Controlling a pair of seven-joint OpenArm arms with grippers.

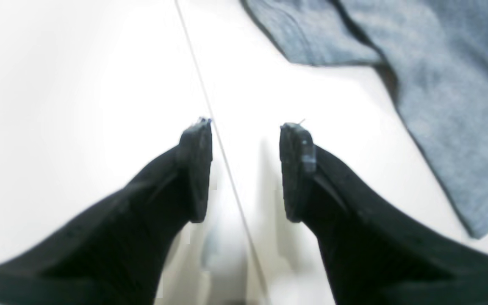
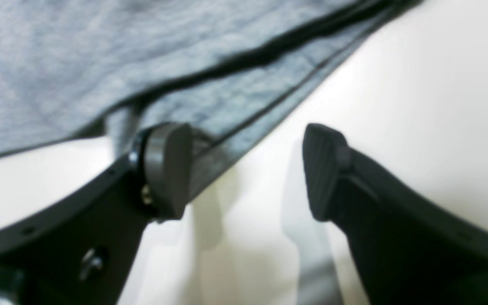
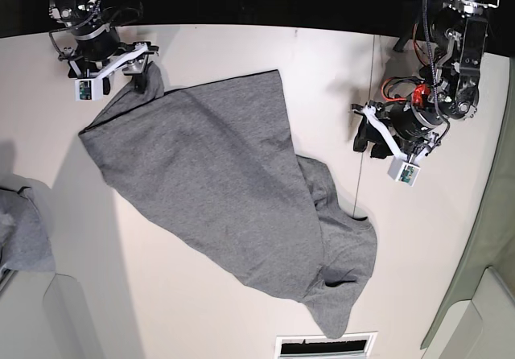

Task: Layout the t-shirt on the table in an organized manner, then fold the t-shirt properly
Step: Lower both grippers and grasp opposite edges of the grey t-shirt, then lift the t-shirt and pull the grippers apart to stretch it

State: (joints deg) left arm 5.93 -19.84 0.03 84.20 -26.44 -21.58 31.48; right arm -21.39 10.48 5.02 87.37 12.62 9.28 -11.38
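The t-shirt (image 3: 233, 190) lies spread but skewed across the middle of the table (image 3: 201, 45), running from near the far left corner down toward the near edge, where a sleeve and folded layers bunch up. The right gripper (image 2: 248, 169) sits at the shirt's far left corner with its jaws spread apart; one finger (image 2: 167, 169) hovers above the hem while the other stands over bare white surface, so nothing is pinched. The left gripper (image 1: 246, 169) hovers over bare table toward the right edge, well clear of the cloth, its jaws spread and empty, with the thin dark seam line (image 1: 197, 72) running between them. A smaller bunch of grey cloth (image 3: 20, 230) rests at the left edge of the table.
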